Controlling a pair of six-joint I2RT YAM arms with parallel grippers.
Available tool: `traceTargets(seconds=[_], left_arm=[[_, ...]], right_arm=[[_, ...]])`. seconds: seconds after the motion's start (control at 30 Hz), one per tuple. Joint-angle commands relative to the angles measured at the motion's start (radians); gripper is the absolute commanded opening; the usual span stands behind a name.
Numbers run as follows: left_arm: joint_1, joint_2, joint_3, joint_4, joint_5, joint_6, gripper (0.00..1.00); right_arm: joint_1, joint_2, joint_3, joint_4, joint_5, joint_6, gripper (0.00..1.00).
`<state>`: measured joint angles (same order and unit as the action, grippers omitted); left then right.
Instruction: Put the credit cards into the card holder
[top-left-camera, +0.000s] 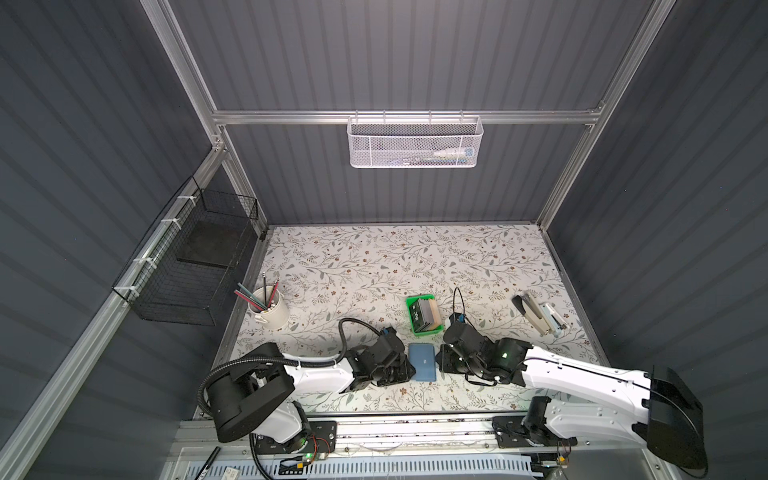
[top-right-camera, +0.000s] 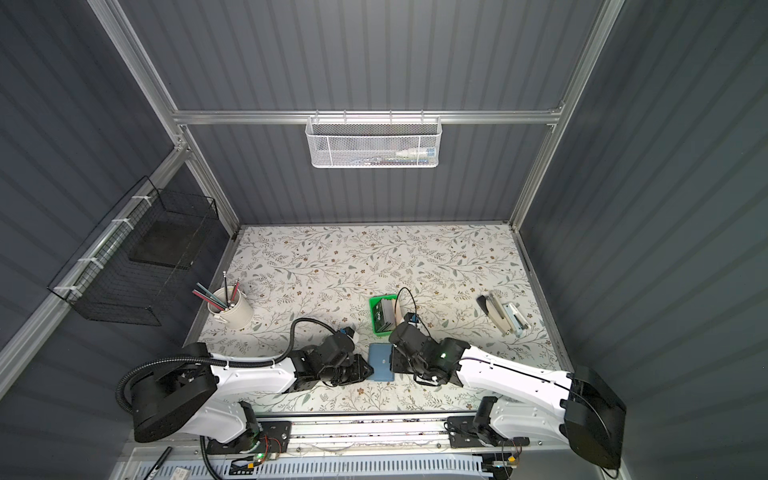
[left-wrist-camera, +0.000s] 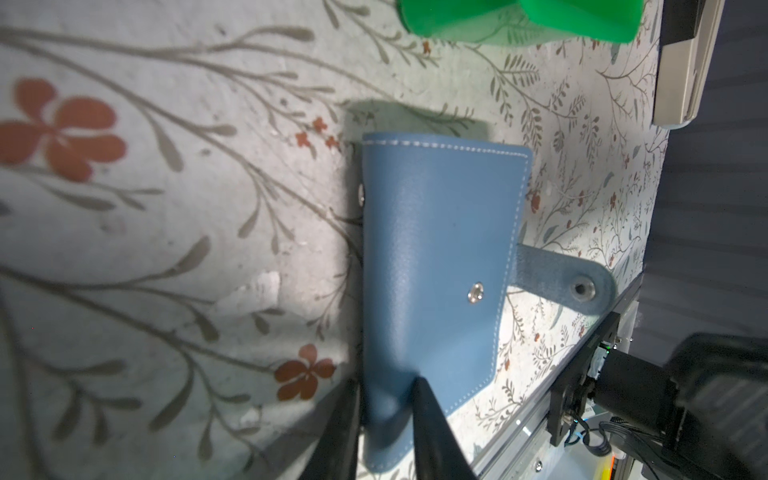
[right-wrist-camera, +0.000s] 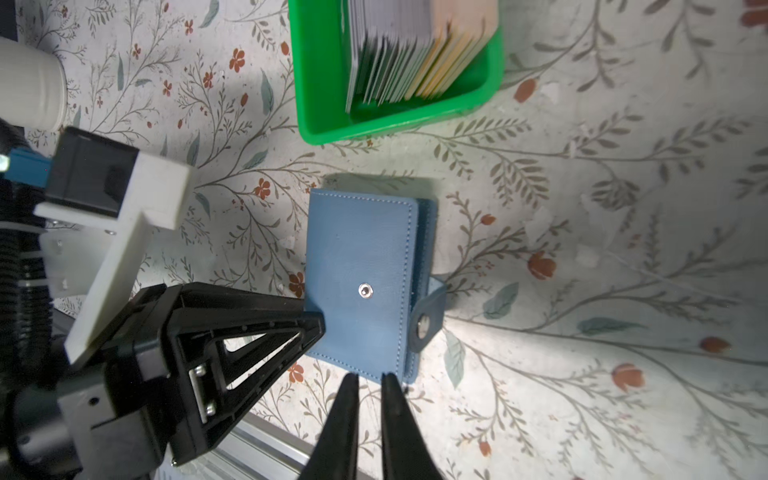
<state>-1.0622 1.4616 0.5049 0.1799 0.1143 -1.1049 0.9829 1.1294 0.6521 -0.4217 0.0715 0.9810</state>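
My left gripper (left-wrist-camera: 386, 380) is drawn in close on the card holder (left-wrist-camera: 436, 249). Its two black tapered fingers pinch an edge of the blue cover, and the leather runs between them. My right gripper (right-wrist-camera: 370, 376) is parted by only a thin slit and has nothing in it. Its two pointed black fingertips sit right at another edge of the holder, near the corner on the tab side.

The holder is one flat, rectangular, book-style wallet of grained blue leather with pale stitching along its border. It lies folded on the table (top-left-camera: 374, 257) between my two grippers, just in front of the green tray (right-wrist-camera: 316, 104). It has two metal snap parts: a stud (right-wrist-camera: 365, 290) on the cover and a socket on the rounded tab (right-wrist-camera: 428, 320). The tab sticks out sideways, unfastened.

The single tray is glossy green plastic with low walls. The credit cards (right-wrist-camera: 395, 54) stand on edge in it, thin, stiff and packed tight. They run from grey and white to tan, too many for me to count.

The tabletop is matte, with a printed pattern of leafy twigs and small red flowers. Further off stand one white cup (top-left-camera: 270, 309) of pencils and one stapler (top-left-camera: 540, 316).
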Motion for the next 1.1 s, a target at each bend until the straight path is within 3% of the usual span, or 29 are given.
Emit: traceTargets(seconds=[0.0,0.2,1.07], left_arm=[[-0.012,0.005,-0.020,-0.051,-0.034,-0.031,0.24],[-0.035,0.020,-0.016,-0.040,-0.047,-0.050,0.24],[-0.062,0.016,-0.018,-0.020,-0.080,-0.055,0.23]], right_arm=[[-0.027,-0.005,0.015,-0.097,0.012,-0.032,0.16],[-0.043,-0.027,0.021,-0.101,-0.012,-0.052,0.20],[-0.064,0.122,0.065,-0.113,-0.002,-0.097,0.20]])
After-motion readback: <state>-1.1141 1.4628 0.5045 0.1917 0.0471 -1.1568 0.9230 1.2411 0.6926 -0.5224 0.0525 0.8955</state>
